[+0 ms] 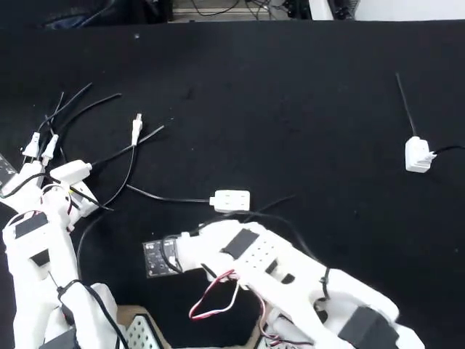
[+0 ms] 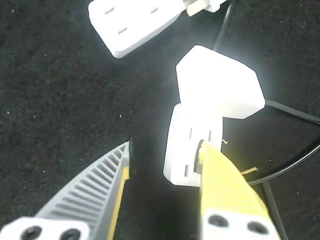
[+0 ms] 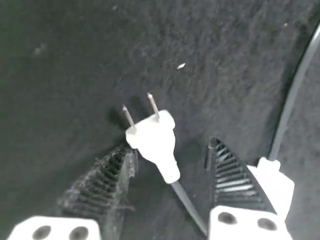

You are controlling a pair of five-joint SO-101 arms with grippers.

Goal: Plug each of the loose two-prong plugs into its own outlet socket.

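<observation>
Both pincers half open, nothing gripped; plugs lie loose on the black cloth.
High view: left arm at the cloth's left edge beside a white outlet socket; right arm near an outlet strip; a loose plug farther back. Left wrist: left gripper is half open, one yellow finger touching the socket's slotted face. Right wrist: right gripper straddles a two-prong plug lying flat, prongs pointing away, unclamped.
</observation>
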